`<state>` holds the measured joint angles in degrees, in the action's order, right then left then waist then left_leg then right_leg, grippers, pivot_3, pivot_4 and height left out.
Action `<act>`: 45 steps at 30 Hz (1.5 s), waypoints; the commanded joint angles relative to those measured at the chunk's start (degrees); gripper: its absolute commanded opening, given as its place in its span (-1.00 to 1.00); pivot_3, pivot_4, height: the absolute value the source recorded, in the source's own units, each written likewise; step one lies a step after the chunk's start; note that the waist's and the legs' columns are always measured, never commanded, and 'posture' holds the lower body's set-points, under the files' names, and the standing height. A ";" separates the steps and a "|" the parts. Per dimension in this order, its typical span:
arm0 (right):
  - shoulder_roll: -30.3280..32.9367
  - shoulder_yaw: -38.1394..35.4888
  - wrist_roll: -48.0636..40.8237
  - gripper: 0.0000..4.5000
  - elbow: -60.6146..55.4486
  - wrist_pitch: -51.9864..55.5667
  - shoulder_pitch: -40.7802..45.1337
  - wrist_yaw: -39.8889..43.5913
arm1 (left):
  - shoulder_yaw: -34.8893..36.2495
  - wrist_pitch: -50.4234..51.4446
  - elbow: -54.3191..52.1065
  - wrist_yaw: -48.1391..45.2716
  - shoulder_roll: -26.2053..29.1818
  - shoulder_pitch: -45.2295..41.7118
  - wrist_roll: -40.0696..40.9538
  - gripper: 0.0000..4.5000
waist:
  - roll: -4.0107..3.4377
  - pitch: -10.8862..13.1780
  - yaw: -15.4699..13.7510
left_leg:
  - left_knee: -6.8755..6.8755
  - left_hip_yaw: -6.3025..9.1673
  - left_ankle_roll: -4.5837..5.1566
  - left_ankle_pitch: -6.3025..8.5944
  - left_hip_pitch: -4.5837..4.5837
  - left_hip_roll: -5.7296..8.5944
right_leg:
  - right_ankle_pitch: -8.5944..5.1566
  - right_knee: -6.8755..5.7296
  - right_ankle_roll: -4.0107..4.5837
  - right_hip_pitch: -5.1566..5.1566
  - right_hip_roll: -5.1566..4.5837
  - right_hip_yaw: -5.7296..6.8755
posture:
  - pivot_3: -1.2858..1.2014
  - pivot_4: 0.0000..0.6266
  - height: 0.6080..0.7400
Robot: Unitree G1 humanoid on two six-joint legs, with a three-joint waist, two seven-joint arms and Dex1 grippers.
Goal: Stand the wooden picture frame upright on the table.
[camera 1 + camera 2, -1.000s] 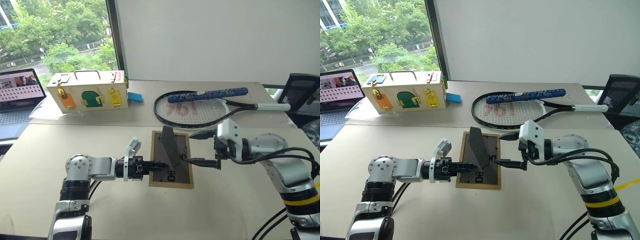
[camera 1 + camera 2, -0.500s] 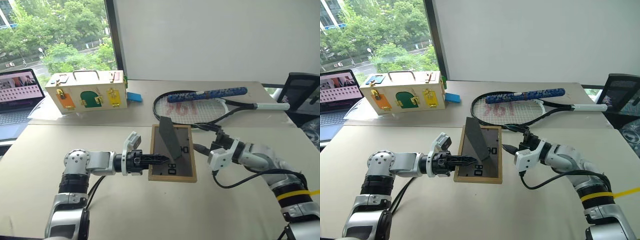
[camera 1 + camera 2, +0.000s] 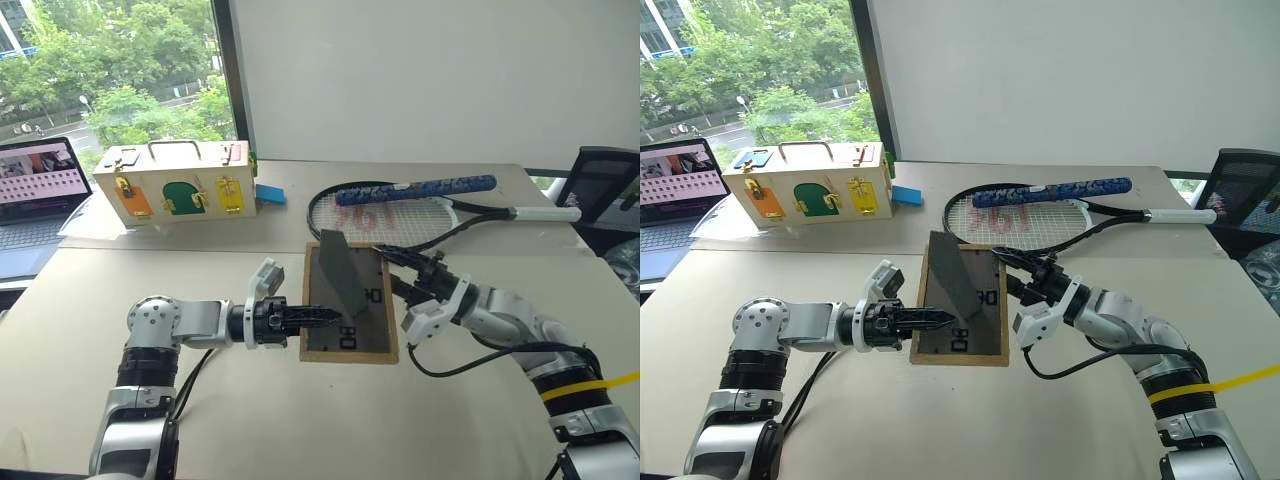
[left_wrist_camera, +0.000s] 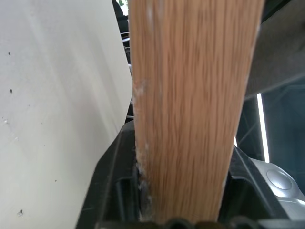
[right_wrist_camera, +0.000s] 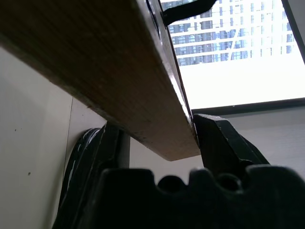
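Note:
The wooden picture frame [image 3: 362, 322] hangs just over the table [image 3: 300, 420], nearly flat, with its dark grey back up and the fold-out stand [image 3: 340, 272] raised. My left gripper [image 3: 322, 318] is shut on the frame's left wooden edge [image 4: 190, 95], which fills the gap between its fingers [image 4: 113, 181]. From the other side my right gripper [image 3: 392, 272] is closing on the right edge [image 5: 95, 71], one finger [image 5: 224, 143] pressed against the wood. The picture side faces down and is hidden.
A tennis racket [image 3: 400, 215] lies just behind the frame. Further back left stands a pale wooden box with coloured doors [image 3: 180, 185], a small blue block [image 3: 270, 193] beside it. A laptop [image 3: 35, 195] sits at the far left and a dark chair [image 3: 605, 185] at the right.
My right gripper rolled over, swung in from the right and began closing on the frame's right edge. The frame rose slightly. The left gripper kept its hold.

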<state>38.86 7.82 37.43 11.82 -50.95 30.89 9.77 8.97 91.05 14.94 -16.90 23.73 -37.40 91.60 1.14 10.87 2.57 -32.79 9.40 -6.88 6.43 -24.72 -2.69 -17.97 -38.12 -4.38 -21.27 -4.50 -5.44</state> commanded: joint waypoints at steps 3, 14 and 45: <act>0.20 -1.38 -3.34 -0.41 -2.75 -0.70 0.92 -1.51 | -0.22 -4.94 -6.77 -3.14 1.31 1.81 -6.62 0.85 | 0.00 0.00 0.00 | 0.00 0.00 0.00 0.00 0.05 0.00 | 0.00 0.00 0.01 0.04 0.00 -0.01 | 0.03 -0.52 0.73; 0.26 -0.93 -14.55 -0.41 3.33 6.29 2.68 6.87 | 10.60 -34.87 -21.97 -24.13 11.11 14.49 -25.52 1.00 | -0.01 0.01 0.40 | 0.05 -0.04 0.04 0.02 0.07 -0.03 | 0.03 0.01 0.07 0.04 0.00 -0.04 | 0.03 -0.52 0.73; -4.45 4.66 -65.69 -0.42 -5.52 107.54 11.45 44.59 | 8.48 -39.98 -29.64 -22.81 11.94 20.75 -32.47 1.00 | 0.00 0.12 0.11 | 0.04 -0.02 0.12 0.03 -0.03 -0.08 | 0.02 0.00 0.06 -0.07 0.05 0.01 | 0.03 -0.52 0.73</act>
<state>33.45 11.48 -29.41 5.66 58.69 40.14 51.95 16.93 52.67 -13.16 -39.49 35.72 -16.71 59.47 1.14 10.98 2.67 -32.74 9.38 -6.76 6.47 -24.75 -2.77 -17.96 -38.13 -4.32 -21.34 -4.45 -5.43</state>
